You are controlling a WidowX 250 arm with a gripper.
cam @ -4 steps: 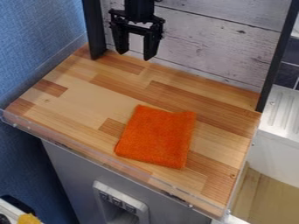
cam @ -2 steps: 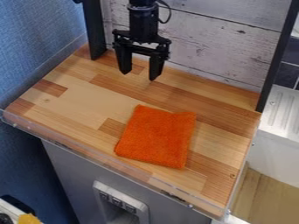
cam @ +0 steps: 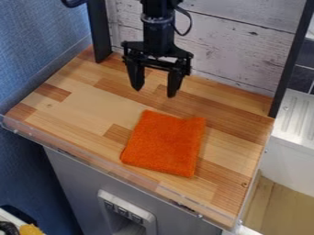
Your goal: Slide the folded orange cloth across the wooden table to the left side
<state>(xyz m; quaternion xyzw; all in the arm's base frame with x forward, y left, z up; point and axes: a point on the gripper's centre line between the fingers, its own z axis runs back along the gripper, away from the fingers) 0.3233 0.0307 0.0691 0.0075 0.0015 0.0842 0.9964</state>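
The black gripper (cam: 154,92) hangs over the back part of the wooden counter, its two fingers spread apart with nothing between them. In front of it, a little to the right, a folded orange cloth (cam: 164,143) lies flat on the counter (cam: 80,108). The fingertips are apart from the cloth, above and behind its far edge.
Whitewashed wood panelling (cam: 236,50) stands behind the counter between two black posts. A blue wall (cam: 36,46) is on the left. A clear strip (cam: 116,172) edges the front, and a white sink unit (cam: 297,124) is at the right.
The gripper has come down and forward from the back panel, shifting slightly right, closer to the cloth. Its fingers remain apart and the cloth has not moved.
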